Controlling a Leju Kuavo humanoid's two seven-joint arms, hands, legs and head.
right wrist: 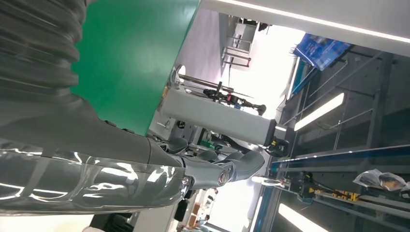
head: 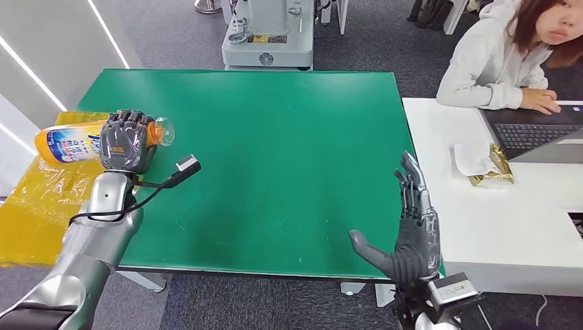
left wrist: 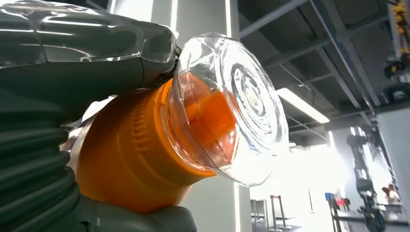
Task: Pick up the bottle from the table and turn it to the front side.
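Closest to the lens, in the left wrist view, sits the bottle's clear domed cap (left wrist: 232, 106) over an orange neck, wedged between the thick grey thumb and the ribbed cover of the left hand (head: 126, 141). From the head view that hand grips the bottle (head: 69, 144) around its upper body, near the neck; the bottle lies roughly on its side, cap pointing toward the middle of the green worktop (head: 275, 158), base out past the worktop's left edge, above a yellow sheet (head: 34, 206). It is lifted fully clear of the surface.

The right hand (head: 409, 227) holds nothing: fingers apart and straight, palm facing inward, near the worktop's front right corner and well apart from the bottle.

My reading is that the pick is done and the turn is the step in hand. To do it well, roll the wrist slowly so the printed label comes round to face forward, keeping the grip firm near the neck; the heavy end hangs free and could swing or slip. Bringing it over the worktop before rotating would make a drop harmless. A person (head: 502, 62) works at a laptop (head: 536, 134) on the adjoining white desk, away from the action.
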